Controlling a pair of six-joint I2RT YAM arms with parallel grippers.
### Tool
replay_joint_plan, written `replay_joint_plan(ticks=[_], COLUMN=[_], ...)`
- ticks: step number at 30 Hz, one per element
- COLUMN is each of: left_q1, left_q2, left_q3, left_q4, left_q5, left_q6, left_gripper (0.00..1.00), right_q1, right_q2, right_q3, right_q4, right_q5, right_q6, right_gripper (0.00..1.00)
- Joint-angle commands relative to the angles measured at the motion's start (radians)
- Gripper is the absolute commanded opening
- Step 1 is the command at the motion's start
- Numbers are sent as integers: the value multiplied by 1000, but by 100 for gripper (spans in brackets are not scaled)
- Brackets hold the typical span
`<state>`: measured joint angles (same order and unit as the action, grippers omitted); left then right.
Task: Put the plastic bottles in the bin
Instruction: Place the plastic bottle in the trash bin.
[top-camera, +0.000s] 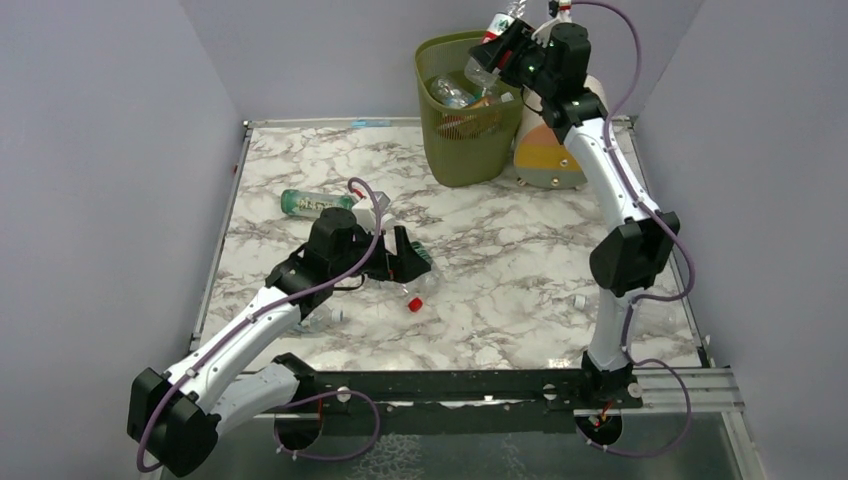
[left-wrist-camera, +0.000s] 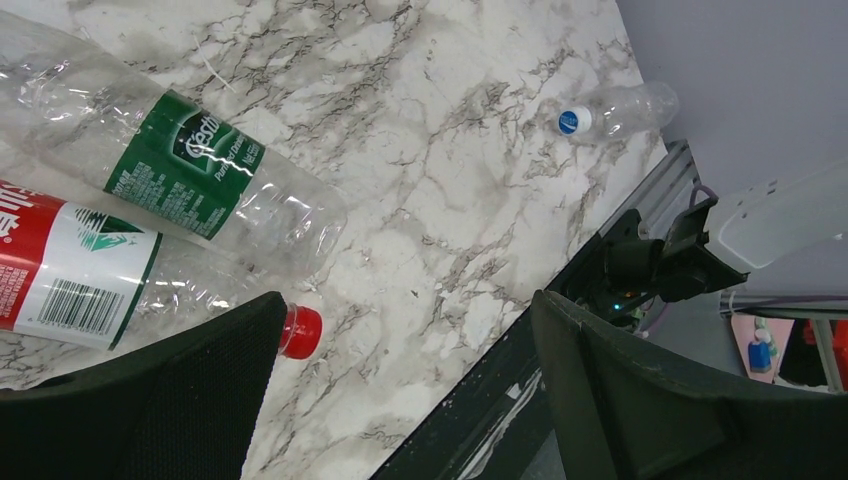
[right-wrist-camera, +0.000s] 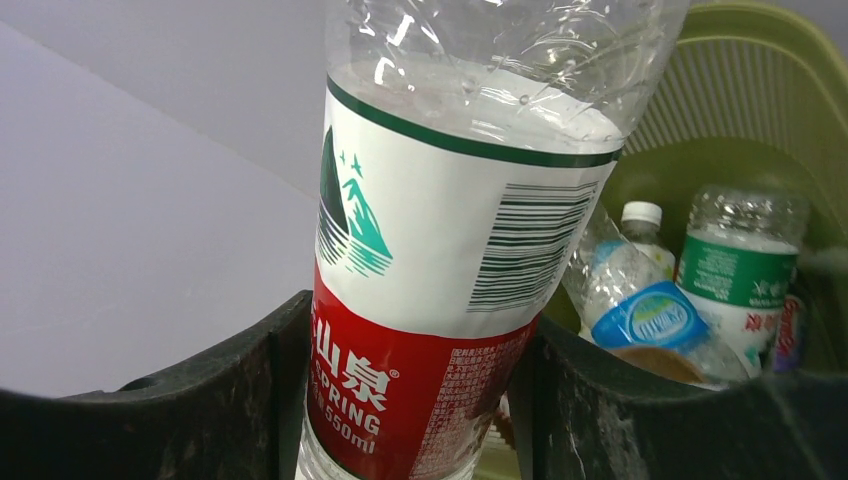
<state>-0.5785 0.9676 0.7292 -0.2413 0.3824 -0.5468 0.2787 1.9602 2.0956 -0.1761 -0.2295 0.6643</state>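
Note:
My right gripper (top-camera: 503, 52) is shut on a clear plastic bottle with a red-and-white label (right-wrist-camera: 430, 290) and holds it tilted over the rim of the olive-green mesh bin (top-camera: 440, 135). Several bottles lie inside the bin (right-wrist-camera: 760, 90), one blue-labelled (right-wrist-camera: 650, 315) and one green-labelled (right-wrist-camera: 738, 270). My left gripper (top-camera: 408, 262) is open and empty, well above the table's middle. A green-labelled bottle (left-wrist-camera: 185, 165) and a red-labelled bottle with a red cap (left-wrist-camera: 300, 331) lie just left of its left finger. Its jaws (left-wrist-camera: 405, 320) stand wide apart over bare marble.
Another green-labelled bottle (top-camera: 315, 202) lies at the left of the table. A clear blue-capped bottle (left-wrist-camera: 612, 110) lies near the right edge. A cream drum (top-camera: 548, 152) stands right of the bin. The black rail (top-camera: 450, 385) runs along the near edge.

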Motion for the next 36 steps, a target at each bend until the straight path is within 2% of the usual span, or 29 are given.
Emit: replay_joint_plan(ticks=[1, 5, 11, 14, 16, 17, 36], left_q1=[-6, -6, -6, -6, -5, -5, -4], left_q2=[-36, -47, -50, -47, -44, -44, -66], left_q3=[34, 27, 22, 23, 21, 21, 13], left_q4=[-24, -26, -27, -26, -25, -24, -27], left_q5=[-27, -31, -36, -37, -36, -36, -38], left_q6=[-11, -15, -15, -15, -15, -15, -24], left_gripper=[99, 99, 99, 99, 99, 99, 99], right_q1=[14, 17, 17, 17, 17, 17, 17], right_q2=[115, 199, 209, 196, 192, 191, 31], right_q3=[135, 238, 249, 224, 224, 224, 155], right_q4=[69, 36, 25, 30, 24, 21, -20], right_q5=[-65, -82, -73, -69, -63, -61, -44], right_q6=[-56, -57, -57, -60, -61, -61, -62], right_gripper=[58, 59, 79, 82, 98, 100, 100])
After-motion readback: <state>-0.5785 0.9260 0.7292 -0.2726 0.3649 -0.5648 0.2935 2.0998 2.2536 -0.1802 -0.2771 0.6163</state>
